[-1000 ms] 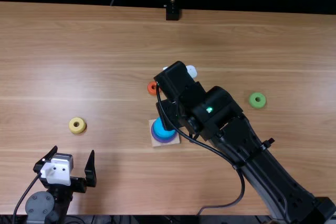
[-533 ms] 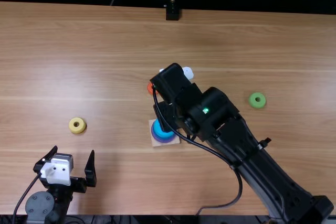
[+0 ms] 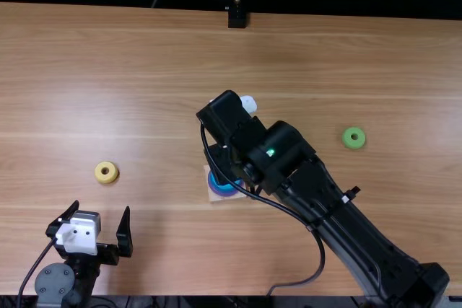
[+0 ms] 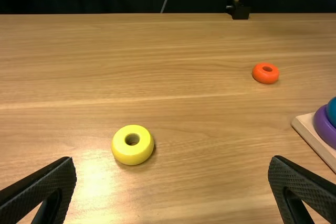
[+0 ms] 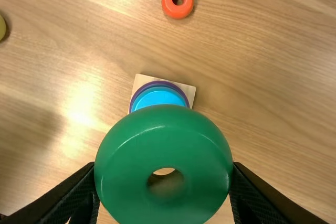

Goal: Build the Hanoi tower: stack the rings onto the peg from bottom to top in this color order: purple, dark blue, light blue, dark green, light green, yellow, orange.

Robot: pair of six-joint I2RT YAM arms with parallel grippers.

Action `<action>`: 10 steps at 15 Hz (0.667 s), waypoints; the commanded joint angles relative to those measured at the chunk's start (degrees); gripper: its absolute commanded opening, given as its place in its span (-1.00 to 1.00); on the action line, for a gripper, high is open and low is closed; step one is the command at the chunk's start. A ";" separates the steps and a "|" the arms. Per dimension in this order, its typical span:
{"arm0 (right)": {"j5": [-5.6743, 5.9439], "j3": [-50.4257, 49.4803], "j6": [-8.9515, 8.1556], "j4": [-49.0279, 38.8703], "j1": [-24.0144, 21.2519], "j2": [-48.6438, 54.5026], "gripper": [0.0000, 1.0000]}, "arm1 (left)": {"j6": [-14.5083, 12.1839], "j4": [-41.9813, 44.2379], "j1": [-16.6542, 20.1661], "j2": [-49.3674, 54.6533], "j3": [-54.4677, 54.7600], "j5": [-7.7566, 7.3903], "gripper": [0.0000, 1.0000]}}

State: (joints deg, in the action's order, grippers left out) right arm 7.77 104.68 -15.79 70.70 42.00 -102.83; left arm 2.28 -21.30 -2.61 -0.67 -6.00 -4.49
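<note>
- Top view: left gripper (image 3: 102,210) near the table's near edge, its fingers spread wide with nothing between them; right gripper (image 3: 219,160) near the wooden base (image 3: 214,196).
- Right wrist view: dark green ring (image 5: 163,140) gripped between the two fingers, which stand apart by the ring's width, one at each side. It is held well above the base.
- Stack on the base: purple ring (image 5: 156,83) below, light blue ring (image 5: 159,98) above, partly hidden behind the dark green ring.
- Yellow ring (image 3: 106,172): flat on the table (image 3: 151,70), beyond the left gripper.
- Light green ring (image 3: 354,138): flat on the table, right of the base and well apart from it.
- Orange ring (image 4: 265,73): flat on the table, apart from the base.
</note>
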 commanded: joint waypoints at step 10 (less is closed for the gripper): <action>0.56 1.58 -0.66 -0.29 0.80 -4.93 -0.85 | -0.70 -4.22 0.15 0.67 6.00 -1.10 1.00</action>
State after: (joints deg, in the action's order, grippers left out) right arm 7.99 104.77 -15.79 70.70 42.02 -105.86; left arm 2.26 -21.30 -2.63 -0.69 -5.98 -4.51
